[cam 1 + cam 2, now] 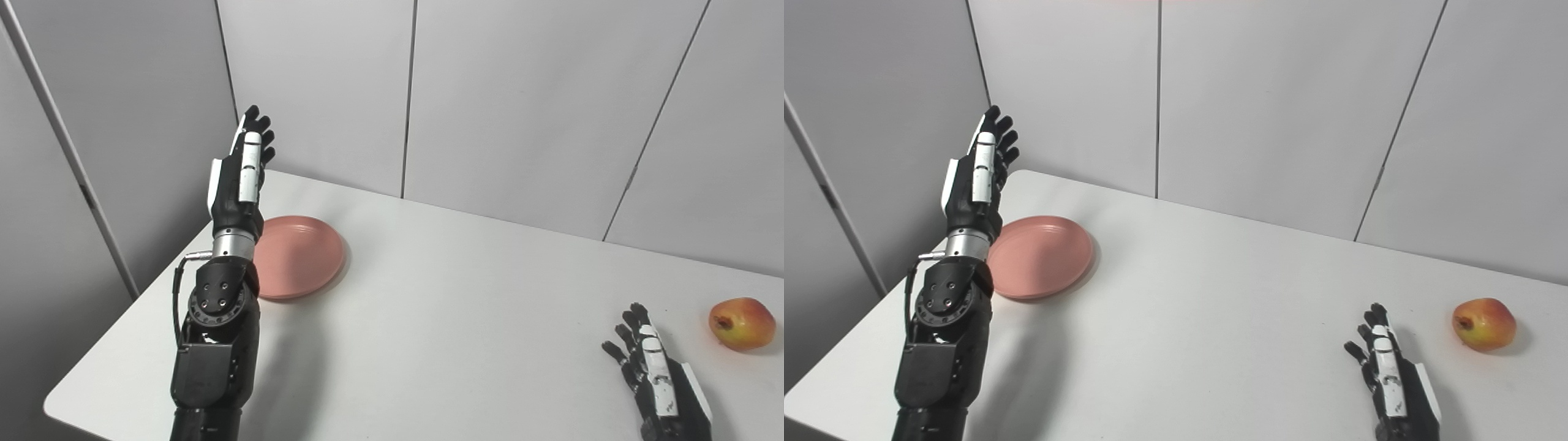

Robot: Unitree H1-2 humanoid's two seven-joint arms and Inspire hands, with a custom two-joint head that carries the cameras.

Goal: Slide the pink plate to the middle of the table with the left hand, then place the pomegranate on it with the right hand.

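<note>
On smooth white table (465,318): round pink plate (300,254), glossy rounded pomegranate (742,323).

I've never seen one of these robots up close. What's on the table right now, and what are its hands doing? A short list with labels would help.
Table: white table, grey panel wall behind
Pink plate: pink plate, lying flat near the table's left side, nothing on it
Pomegranate: pomegranate, resting on the table at the far right, apart from the plate
Left hand: left hand, raised above the table beside the plate, fingers pointing up, holding nothing
Right hand: right hand, low near the table, fingers spread, short of the pomegranate, holding nothing
Task progress: plate not yet in the middle
</note>
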